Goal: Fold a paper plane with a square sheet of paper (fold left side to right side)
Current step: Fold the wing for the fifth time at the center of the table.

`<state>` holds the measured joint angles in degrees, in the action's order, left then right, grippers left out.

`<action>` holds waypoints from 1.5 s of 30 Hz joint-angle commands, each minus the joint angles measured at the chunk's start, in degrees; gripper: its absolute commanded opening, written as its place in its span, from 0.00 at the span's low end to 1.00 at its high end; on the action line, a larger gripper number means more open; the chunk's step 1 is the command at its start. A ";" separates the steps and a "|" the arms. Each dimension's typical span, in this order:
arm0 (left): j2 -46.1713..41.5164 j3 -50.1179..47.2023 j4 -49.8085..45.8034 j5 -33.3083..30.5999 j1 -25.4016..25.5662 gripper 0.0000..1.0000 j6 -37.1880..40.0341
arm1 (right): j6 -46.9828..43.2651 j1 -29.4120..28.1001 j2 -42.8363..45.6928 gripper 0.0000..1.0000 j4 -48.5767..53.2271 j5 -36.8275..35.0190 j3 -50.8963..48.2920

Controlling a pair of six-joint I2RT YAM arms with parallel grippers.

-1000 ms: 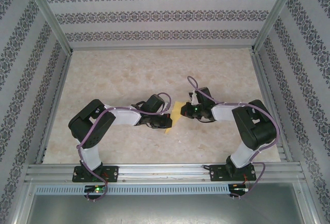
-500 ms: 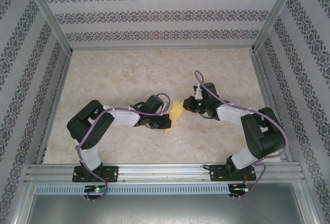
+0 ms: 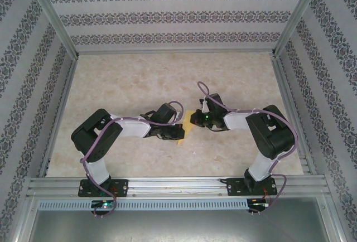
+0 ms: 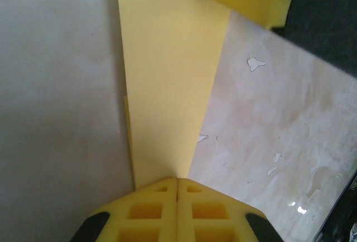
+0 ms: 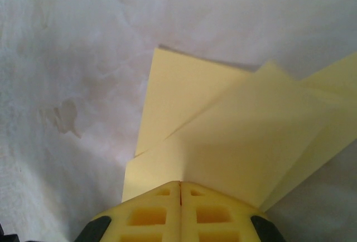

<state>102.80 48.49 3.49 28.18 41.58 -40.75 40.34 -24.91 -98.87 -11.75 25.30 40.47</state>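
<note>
Near the middle of the table (image 3: pixel 139 80), a bit toward its near edge, the left pincer (image 4: pixel 177 182) is shut tight on the thin tip of the folded yellow paper (image 4: pixel 167 86). Just past it, the right pincer (image 5: pixel 180 185) is shut and pressing along the paper's other end. To fold well, I think the left side should go over to the right slowly, with the edges lined up before the crease is pressed flat.

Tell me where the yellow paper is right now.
In the top view the yellow paper is near the middle of the table, held by the left gripper on its left and pressed by the shut right gripper on its right.
</note>
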 commanded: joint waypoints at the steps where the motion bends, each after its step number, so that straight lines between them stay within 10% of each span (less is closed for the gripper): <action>1: 1.89 -3.28 -11.77 -6.02 0.43 0.00 0.12 | -2.07 2.43 -1.51 0.00 -0.22 -1.97 1.21; 21: 1.61 -3.31 -11.85 -5.95 0.43 0.00 -0.01 | -4.25 13.84 -6.63 0.00 1.21 4.50 6.53; 29: 0.99 -3.59 -9.66 -5.23 0.43 0.00 -0.85 | -3.85 14.34 5.56 0.00 7.21 5.68 6.71; 45: 1.34 -2.78 -7.68 -4.99 0.43 0.00 -1.30 | 13.27 -4.80 9.47 0.00 -3.75 1.16 -4.87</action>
<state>102.04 47.81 3.46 27.62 41.63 -41.43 50.24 -28.40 -87.77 -11.38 28.95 36.18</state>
